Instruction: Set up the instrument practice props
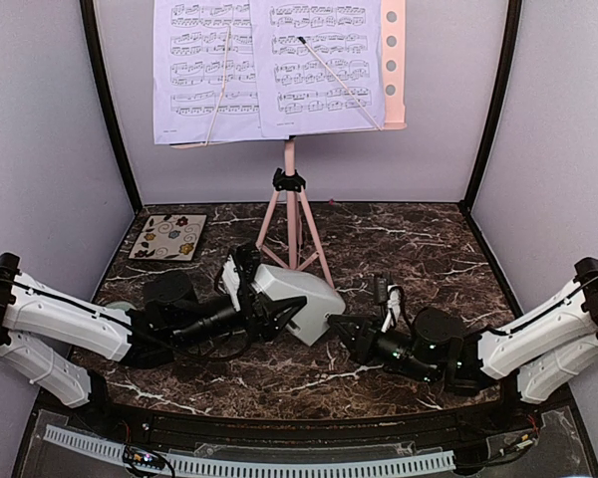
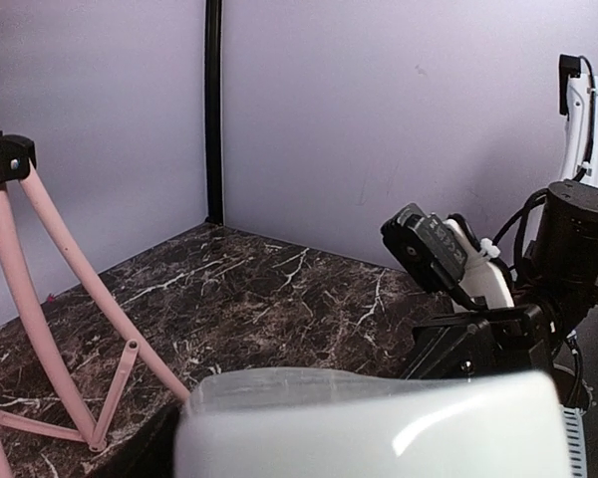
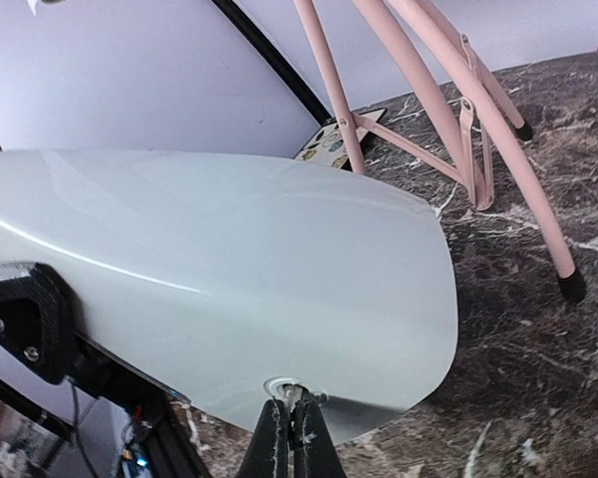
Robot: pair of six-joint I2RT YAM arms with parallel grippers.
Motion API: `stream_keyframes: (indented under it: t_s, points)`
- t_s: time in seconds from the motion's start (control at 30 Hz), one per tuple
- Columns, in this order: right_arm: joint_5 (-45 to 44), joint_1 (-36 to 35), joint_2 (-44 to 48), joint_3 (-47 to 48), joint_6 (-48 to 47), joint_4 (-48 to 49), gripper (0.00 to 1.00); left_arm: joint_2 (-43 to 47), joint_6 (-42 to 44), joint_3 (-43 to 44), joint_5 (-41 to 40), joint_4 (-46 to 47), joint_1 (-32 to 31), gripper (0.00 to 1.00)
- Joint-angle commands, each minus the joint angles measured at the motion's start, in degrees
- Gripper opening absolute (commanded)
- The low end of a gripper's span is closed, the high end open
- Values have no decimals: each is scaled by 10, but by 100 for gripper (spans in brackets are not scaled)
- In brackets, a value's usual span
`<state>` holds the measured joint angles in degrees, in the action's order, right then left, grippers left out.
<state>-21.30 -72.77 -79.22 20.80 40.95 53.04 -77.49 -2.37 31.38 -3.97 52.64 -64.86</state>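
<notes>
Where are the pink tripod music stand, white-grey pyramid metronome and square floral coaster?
pink tripod music stand [image 1: 290,154]: top view, pole
white-grey pyramid metronome [image 1: 299,297]: top view, upper face
square floral coaster [image 1: 168,237]: top view, centre

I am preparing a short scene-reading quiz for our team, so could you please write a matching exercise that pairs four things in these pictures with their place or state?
Things:
1. sheet-music pages
2. metronome
3. floral coaster
4. right gripper

Places or states:
A. lying flat near the far left corner of the table
B. shut, tips against the metronome
C. resting on the pink music stand
D. tilted over, held by the left gripper

Pairs: 1-C, 2-D, 3-A, 4-B.
</notes>
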Motion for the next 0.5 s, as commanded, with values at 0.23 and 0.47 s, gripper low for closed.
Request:
stream_keyframes:
  t_s: [0.23,0.47]
  points:
    - [-52,62,17,-42,184,149,0,23,104,-30,40,122,-40,17]
    - [-28,62,-22,-25,178,107,0,3,39,32,-77,6,-41,16]
